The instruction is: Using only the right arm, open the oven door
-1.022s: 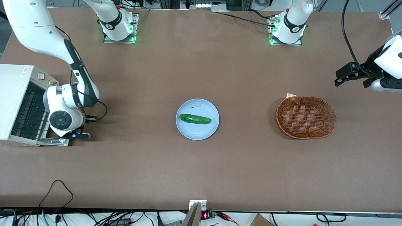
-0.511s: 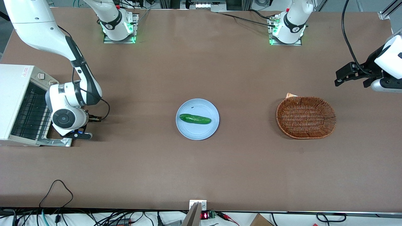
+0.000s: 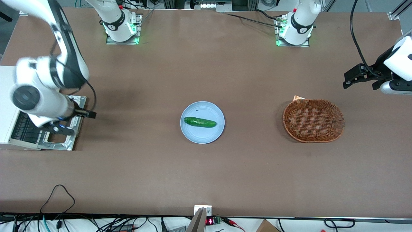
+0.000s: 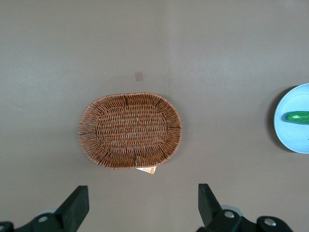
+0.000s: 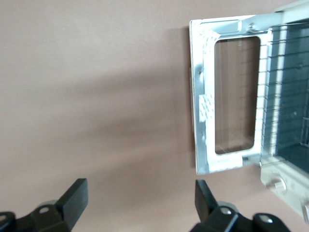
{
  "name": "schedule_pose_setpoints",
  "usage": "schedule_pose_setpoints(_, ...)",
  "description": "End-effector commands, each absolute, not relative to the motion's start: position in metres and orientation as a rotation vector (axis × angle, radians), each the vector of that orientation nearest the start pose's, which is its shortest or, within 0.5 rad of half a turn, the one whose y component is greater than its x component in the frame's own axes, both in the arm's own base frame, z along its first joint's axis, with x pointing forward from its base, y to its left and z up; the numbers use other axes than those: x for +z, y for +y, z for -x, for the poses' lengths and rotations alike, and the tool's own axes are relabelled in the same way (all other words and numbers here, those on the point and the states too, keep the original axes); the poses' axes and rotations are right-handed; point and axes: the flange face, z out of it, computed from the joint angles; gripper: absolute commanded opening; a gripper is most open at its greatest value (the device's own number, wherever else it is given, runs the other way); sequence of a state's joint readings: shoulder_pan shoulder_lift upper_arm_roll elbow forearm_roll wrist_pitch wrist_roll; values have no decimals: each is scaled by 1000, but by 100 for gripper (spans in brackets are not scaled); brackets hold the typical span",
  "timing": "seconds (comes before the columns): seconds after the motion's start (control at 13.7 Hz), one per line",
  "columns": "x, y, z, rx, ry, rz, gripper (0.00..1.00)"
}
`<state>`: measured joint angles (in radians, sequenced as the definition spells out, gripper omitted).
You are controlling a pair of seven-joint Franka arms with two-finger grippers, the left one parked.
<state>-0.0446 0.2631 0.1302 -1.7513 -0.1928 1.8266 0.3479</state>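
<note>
The claw [image 5: 137,205], spread empty, has risen off the flat-open oven door [image 5: 227,96].

Even overhead light, soft shadows on table [image 3: 206,174]; right arm [image 3: 42,87] motion-blurred; tool [image 5: 140,205] wide apart.

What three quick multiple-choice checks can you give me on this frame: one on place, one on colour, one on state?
1. Where does the green cucumber lie?
A. in the brown wicker basket
B. on the round light-blue plate
C. inside the small white toaster oven

2. What colour is the table top?
A. brown
B. white
C. green

3. How does the silver-framed oven door stand?
A. shut upright
B. taken off
C. folded down flat, open

Key: 1 B, the cucumber rests on the plate. 2 A, front view shows brown. 3 C, the door lies flat on the table with the rack exposed, and the black two-finger gripper hangs open above the table beside the door, apart from it.
</note>
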Motion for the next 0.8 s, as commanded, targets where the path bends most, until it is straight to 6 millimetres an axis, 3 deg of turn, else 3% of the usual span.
schedule_pose_setpoints(0.0,455,39,-586,219,325,3272,94)
schedule_pose_setpoints(0.29,534,35,-555,153,276,3165,95)
schedule_pose_setpoints(0.44,564,23,-547,154,203,3118,98)
schedule_pose_setpoints(0.58,579,23,-540,148,171,3109,99)
schedule_pose_setpoints(0.73,582,24,-540,129,169,3106,99)
